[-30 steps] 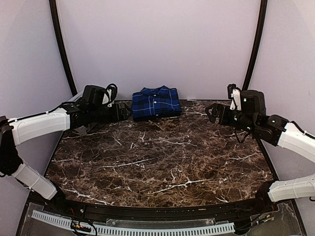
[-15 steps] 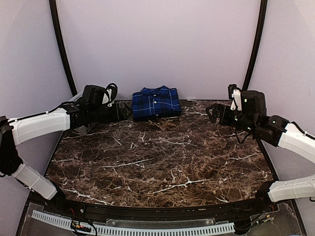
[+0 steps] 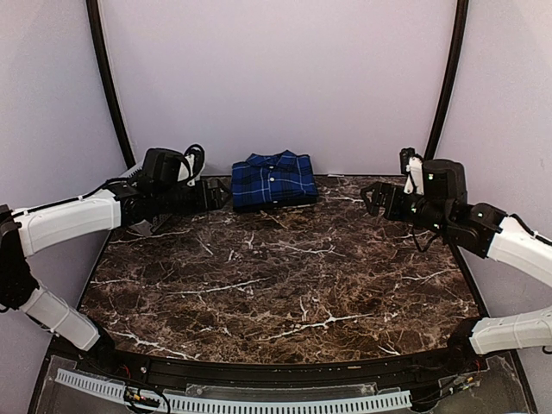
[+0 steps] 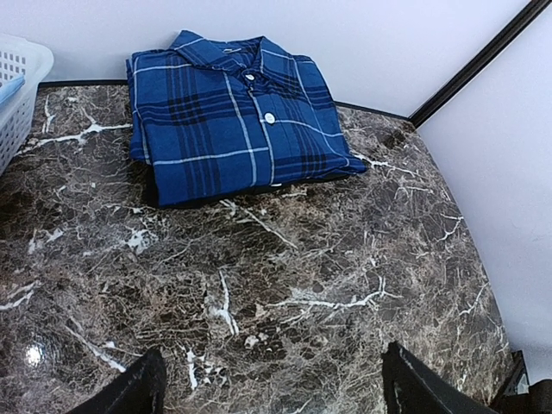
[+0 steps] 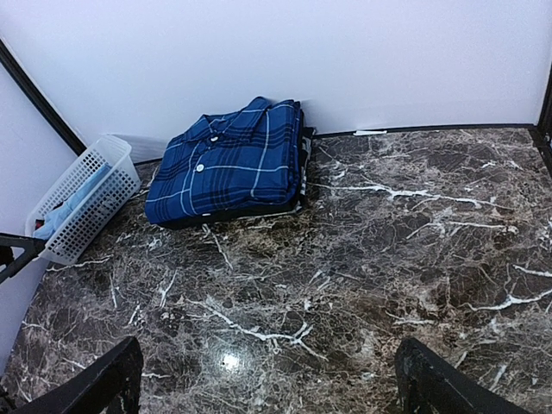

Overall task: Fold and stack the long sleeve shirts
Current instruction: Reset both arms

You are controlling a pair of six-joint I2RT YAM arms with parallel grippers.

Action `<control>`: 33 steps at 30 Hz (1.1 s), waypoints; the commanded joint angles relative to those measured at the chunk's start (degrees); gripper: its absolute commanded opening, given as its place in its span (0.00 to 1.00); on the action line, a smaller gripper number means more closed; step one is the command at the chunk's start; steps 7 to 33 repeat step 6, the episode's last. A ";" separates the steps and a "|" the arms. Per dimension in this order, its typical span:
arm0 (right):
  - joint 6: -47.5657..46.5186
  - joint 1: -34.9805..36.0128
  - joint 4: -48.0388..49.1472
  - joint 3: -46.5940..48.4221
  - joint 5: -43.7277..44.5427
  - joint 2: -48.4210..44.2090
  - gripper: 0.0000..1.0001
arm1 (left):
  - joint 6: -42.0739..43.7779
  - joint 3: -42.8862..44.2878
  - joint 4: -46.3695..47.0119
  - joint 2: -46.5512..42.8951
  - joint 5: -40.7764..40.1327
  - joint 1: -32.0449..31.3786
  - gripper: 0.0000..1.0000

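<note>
A folded royal-blue plaid long sleeve shirt [image 3: 273, 179] lies collar-up at the back middle of the marble table. The left wrist view shows it [image 4: 233, 121] beyond the fingers, and the right wrist view shows it [image 5: 228, 164] too. A black cloth layer [image 5: 226, 216] peeks out under its front edge, with the plaid shirt lying on top of it. My left gripper [image 3: 219, 196] hovers just left of the stack, open and empty [image 4: 276, 392]. My right gripper [image 3: 373, 197] hangs at the back right, well apart from the shirts, also open and empty [image 5: 267, 379].
A white lattice basket [image 5: 82, 207] stands at the back left corner with pale blue cloth inside; its rim [image 4: 19, 82] shows in the left wrist view. Walls close the table behind and at both sides. Bare marble [image 3: 285, 276] stretches in front of the stack.
</note>
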 commanded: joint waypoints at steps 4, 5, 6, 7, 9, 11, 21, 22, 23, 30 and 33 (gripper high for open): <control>-0.28 0.14 2.58 -1.11 0.33 -1.58 0.98 | 0.39 -0.82 0.52 -2.56 -0.40 -0.25 0.85; -0.24 0.14 2.62 -1.21 0.35 -1.68 0.98 | 0.38 -0.88 0.48 -2.61 -0.38 -0.25 0.85; -0.16 0.14 2.69 -1.30 0.41 -1.74 0.99 | 0.38 -0.84 0.52 -2.63 -0.36 -0.29 0.85; -0.16 0.14 2.69 -1.30 0.41 -1.74 0.99 | 0.38 -0.84 0.52 -2.63 -0.36 -0.29 0.85; -0.16 0.14 2.69 -1.30 0.41 -1.74 0.99 | 0.38 -0.84 0.52 -2.63 -0.36 -0.29 0.85; -0.16 0.14 2.69 -1.30 0.41 -1.74 0.99 | 0.38 -0.84 0.52 -2.63 -0.36 -0.29 0.85; -0.16 0.14 2.69 -1.30 0.41 -1.74 0.99 | 0.38 -0.84 0.52 -2.63 -0.36 -0.29 0.85; -0.16 0.14 2.69 -1.30 0.41 -1.74 0.99 | 0.38 -0.84 0.52 -2.63 -0.36 -0.29 0.85; -0.16 0.14 2.69 -1.30 0.41 -1.74 0.99 | 0.38 -0.84 0.52 -2.63 -0.36 -0.29 0.85; -0.16 0.14 2.69 -1.30 0.41 -1.74 0.99 | 0.38 -0.84 0.52 -2.63 -0.36 -0.29 0.85; -0.16 0.14 2.69 -1.30 0.41 -1.74 0.99 | 0.38 -0.84 0.52 -2.63 -0.36 -0.29 0.85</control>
